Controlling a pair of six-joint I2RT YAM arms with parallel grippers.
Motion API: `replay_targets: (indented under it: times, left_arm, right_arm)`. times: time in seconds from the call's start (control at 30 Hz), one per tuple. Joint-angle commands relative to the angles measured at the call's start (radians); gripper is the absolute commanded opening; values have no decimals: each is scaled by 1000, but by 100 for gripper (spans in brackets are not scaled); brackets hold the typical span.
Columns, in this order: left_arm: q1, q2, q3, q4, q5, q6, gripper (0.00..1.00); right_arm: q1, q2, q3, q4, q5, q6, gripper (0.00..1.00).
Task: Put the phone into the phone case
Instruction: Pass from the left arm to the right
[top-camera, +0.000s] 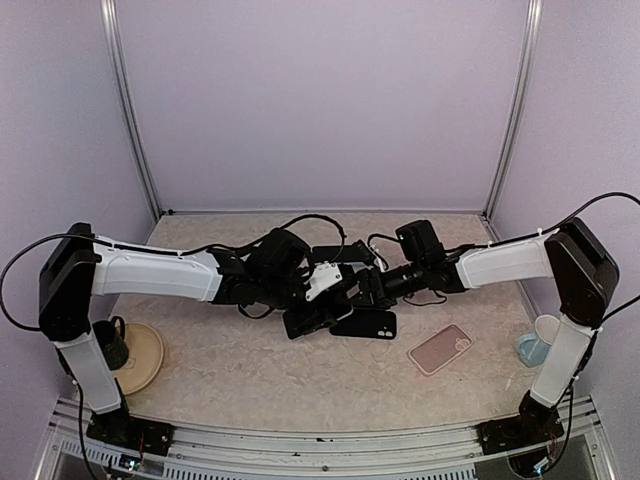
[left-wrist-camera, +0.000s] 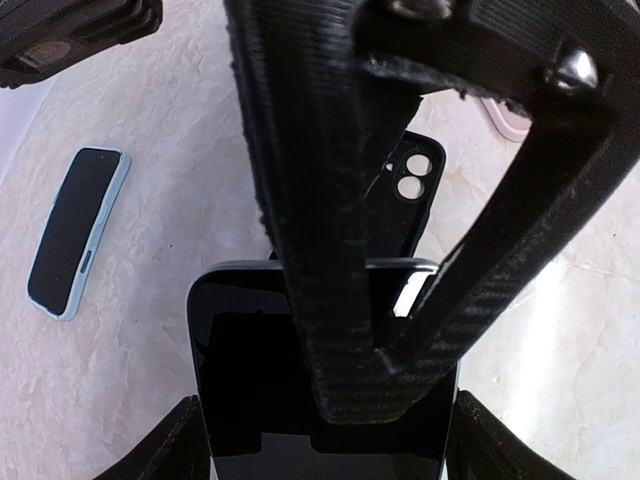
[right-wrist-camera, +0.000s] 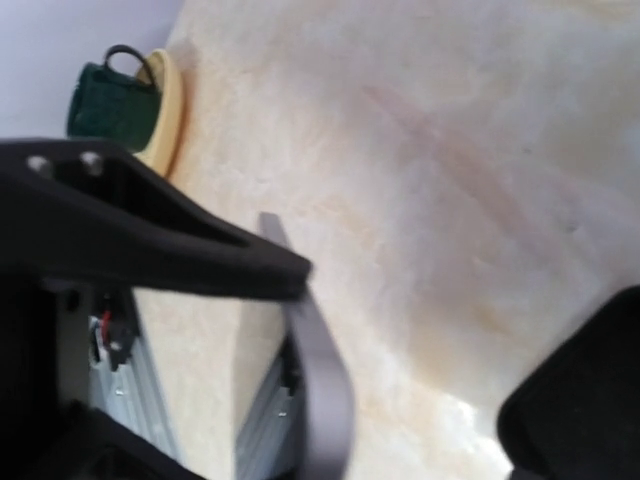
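My left gripper (top-camera: 316, 318) was clamped across the width of the black slab phone (left-wrist-camera: 250, 390), holding it at the middle of the marbled beige table (top-camera: 250, 380). The black phone case (top-camera: 368, 323) lay flat just beside it. My right gripper (top-camera: 362, 290) hung at the phone's top end, jaws spread wide.

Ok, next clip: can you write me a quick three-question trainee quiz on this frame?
1. Multiple choice: what stands on the yellow plate? A) a dark mug B) a phone C) a blue cup
2. True or false: the pink case lies flat with nothing gripping it.
3. Fill in: the phone sits between the ___ gripper's fingers.

Key: 1 A; 2 true; 3 left gripper.
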Motion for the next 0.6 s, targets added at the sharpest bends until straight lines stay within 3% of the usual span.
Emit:
replay_targets:
  times: [0.0,0.4,0.57]
  left_arm:
    - [-17,-42,6,47,0,10,53]
    - [-54,-24,-2,70,-50,11,52]
    - [-67,-21,-6,75,-74,13,53]
  right_arm:
    - [-5,15,-4,62,-66,40,76]
    - [16,72,17,64,-96,57,62]
    - [16,80,21,63,-103,64,50]
